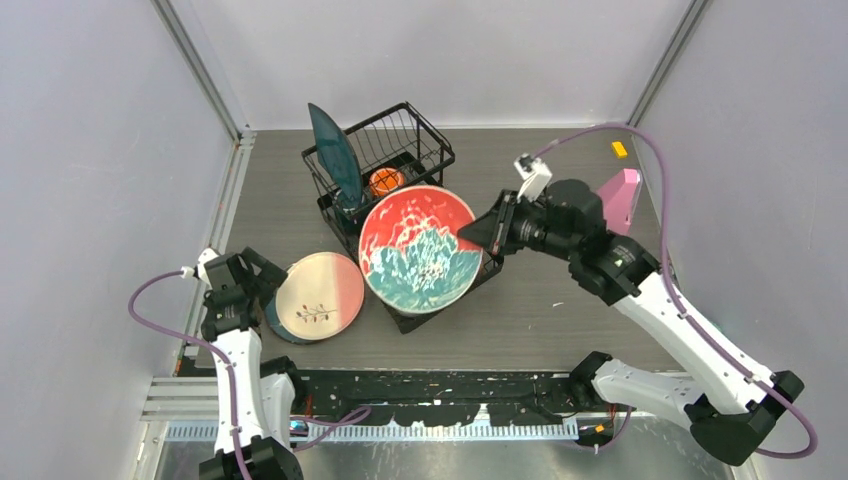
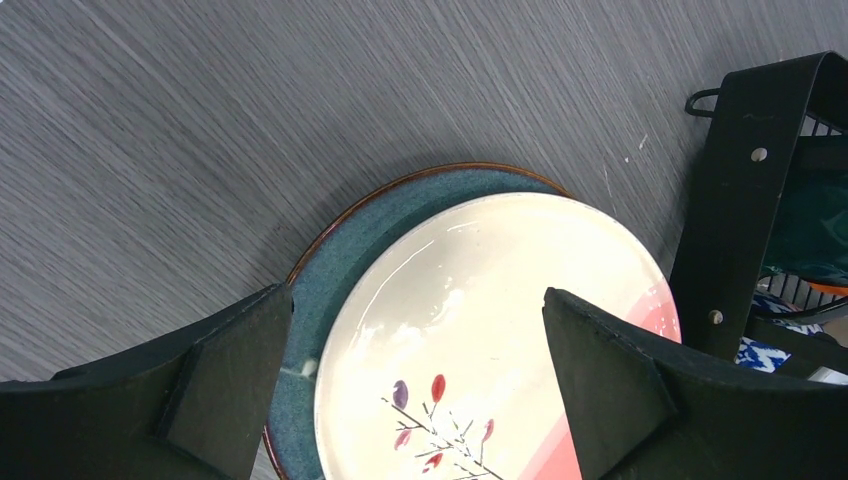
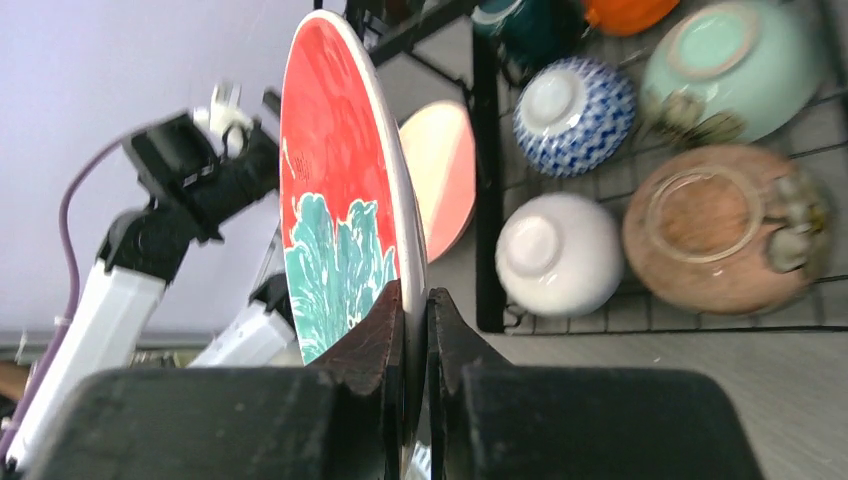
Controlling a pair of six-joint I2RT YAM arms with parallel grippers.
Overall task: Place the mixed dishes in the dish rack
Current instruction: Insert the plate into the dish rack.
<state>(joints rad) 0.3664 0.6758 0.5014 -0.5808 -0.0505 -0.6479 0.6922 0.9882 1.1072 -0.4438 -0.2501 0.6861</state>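
My right gripper (image 1: 484, 238) is shut on the rim of the reddish plate (image 1: 420, 248) with a teal pattern and holds it tilted over the black dish rack (image 1: 400, 135); the plate (image 3: 345, 190) stands edge-on between the jaws (image 3: 415, 320). A dark teal plate (image 1: 334, 155) stands upright in the rack beside an orange mug (image 1: 385, 181). In the right wrist view the rack holds blue-patterned (image 3: 572, 115), mint (image 3: 738, 68), white (image 3: 558, 254) and tan (image 3: 722, 228) bowls, upside down. My left gripper (image 1: 262, 286) is open over the pink and cream plate (image 2: 490, 330) stacked on a teal plate (image 2: 345, 270).
A pink wedge-shaped object (image 1: 625, 196) stands at the right behind the right arm. A small yellow block (image 1: 619, 149) lies at the far right. The enclosure walls and aluminium posts close in on both sides.
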